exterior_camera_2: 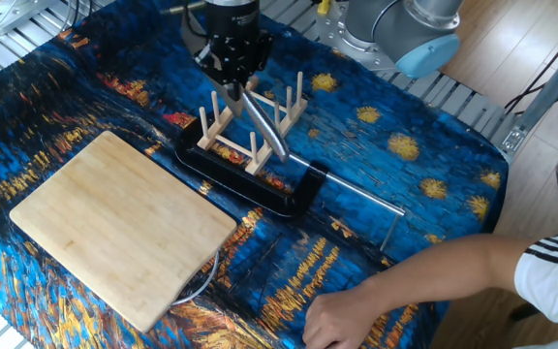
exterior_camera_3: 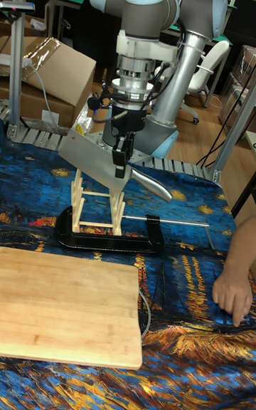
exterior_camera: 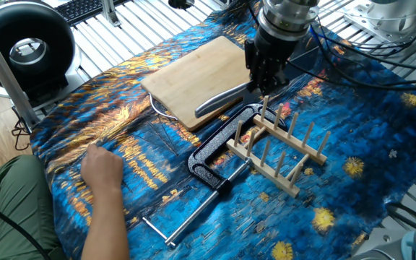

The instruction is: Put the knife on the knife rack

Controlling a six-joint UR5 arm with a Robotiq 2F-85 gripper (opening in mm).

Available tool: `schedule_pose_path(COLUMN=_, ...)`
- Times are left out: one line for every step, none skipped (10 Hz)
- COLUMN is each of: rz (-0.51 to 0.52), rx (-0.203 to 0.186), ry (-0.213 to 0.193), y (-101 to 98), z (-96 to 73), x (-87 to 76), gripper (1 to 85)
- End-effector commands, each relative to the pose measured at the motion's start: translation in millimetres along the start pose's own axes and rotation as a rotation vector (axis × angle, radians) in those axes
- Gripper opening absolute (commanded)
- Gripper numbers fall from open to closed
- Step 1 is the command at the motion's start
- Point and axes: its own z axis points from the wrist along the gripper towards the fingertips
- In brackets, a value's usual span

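One fixed view: the pincer (exterior_camera: 264, 78) is seen clamped on the knife (exterior_camera: 222, 100) near where blade meets handle, the grey handle sticking out toward the cutting board (exterior_camera: 193, 79). The knife is held off the counter (exterior_camera: 107, 115), just above the near end of the knife rack (exterior_camera: 280, 148), presumably so the blade can be dropped between pegs. A black clamp (exterior_camera: 215, 155) lies around the rack's end. A person's hand (exterior_camera: 101, 170) rests on the cloth, well apart.

The other fixed view: the pincer (exterior_camera_2: 232, 78) is placed over the rack (exterior_camera_2: 250, 126); the knife handle (exterior_camera_2: 264, 126) slants down across the pegs. Whether the blade is already in a slot cannot be told.

Tall fixed view: the broad blade (exterior_camera_3: 89, 161) is shown held on edge, tilted, its lower corner at the rack (exterior_camera_3: 96, 203) top; the grip looks firm. The blade seems oriented to slide between pegs; lowering is judged the step left.
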Motion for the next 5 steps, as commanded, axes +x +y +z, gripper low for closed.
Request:
schedule_pose_path(rz=-0.048, rx=-0.015, ry=-0.064, y=4.2, z=-1.8, x=-16.2, gripper=1.0)
schedule_pose_path(rz=-0.089, rx=-0.024, ry=-0.099, y=7.2, z=-2.6, x=-25.1, gripper=1.0)
schedule_pose_path(rz=-0.097, rx=-0.021, ry=-0.080, y=6.4, z=-2.2, x=-20.0, gripper=1.0)
schedule_pose_path(rz=-0.066, rx=-0.016, ry=-0.055, y=19.1, z=-8.4, x=-17.1, gripper=1.0)
schedule_pose_path(rz=-0.059, rx=-0.014, ry=-0.040, y=32.1, z=-16.7, x=-19.0, gripper=1.0)
